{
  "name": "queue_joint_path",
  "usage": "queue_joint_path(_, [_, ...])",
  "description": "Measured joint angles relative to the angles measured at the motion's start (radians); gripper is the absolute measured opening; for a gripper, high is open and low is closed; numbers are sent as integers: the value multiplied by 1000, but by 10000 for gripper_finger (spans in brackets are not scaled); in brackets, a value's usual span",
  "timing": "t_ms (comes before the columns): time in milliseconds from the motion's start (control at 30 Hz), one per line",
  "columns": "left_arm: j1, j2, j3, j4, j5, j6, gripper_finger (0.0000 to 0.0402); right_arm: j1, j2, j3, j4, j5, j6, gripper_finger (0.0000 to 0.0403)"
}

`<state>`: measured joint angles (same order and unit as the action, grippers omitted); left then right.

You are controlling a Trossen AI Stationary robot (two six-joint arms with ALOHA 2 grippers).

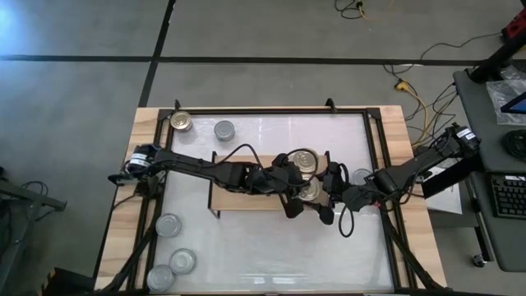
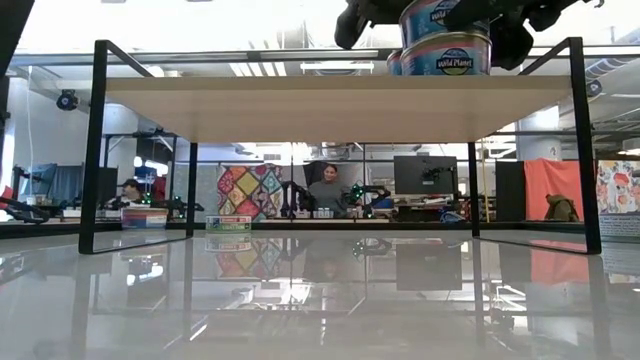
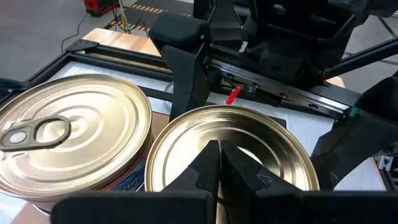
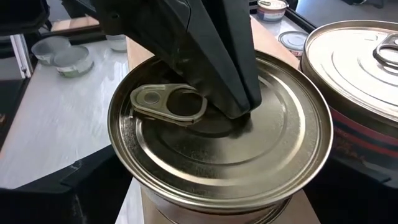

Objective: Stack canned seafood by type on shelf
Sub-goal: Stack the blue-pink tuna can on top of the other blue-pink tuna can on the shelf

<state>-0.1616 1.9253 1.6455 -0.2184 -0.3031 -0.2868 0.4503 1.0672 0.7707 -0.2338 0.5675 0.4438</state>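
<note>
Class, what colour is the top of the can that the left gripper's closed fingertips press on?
Shiny gold, with a pull tab: the can shows best in the right wrist view, beneath the left gripper.

**Readable text: one can label**

Look at the low view: on the shelf (image 2: 330, 108), the lower can (image 2: 446, 54) of the stack carries a label reading "Wild Planet". You can't read the upper can's (image 2: 437, 14) print or any other lettering.

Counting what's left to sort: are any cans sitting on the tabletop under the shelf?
No: in the low view the tabletop beneath the shelf is bare.
</note>
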Motion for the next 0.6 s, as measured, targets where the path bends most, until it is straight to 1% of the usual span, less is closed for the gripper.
queue_joint_path(400, [8, 1, -2, -15, -4, 7, 0, 1, 2, 78, -249, -9, -2, 400])
queue_joint_path(600, [9, 3, -6, 19, -6, 29, 0, 4, 1, 156, -418, -11, 27, 400])
